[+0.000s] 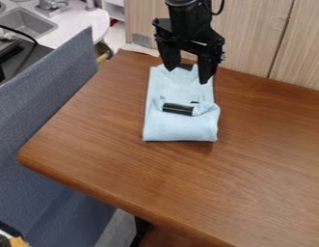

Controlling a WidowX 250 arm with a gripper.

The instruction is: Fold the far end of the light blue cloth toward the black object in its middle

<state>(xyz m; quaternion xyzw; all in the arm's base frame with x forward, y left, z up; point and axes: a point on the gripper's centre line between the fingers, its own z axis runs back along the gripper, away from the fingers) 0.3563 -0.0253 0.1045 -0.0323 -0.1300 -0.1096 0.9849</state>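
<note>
One gripper (187, 76), jaws apart, over cloth (181, 128)

Table (258, 154), one: warm brown, wood-grained top; visible corner at the left rounded; left edge slanting up to the far-left corner, near edge running down toward the lower right.
Cloth (179, 129), one: light blue, folded into a long strip, laid flat directly on the top. Far end near the table's far edge, toward the far-left corner; near end straight, well apart from the near edge; right side bulging slightly.
</note>
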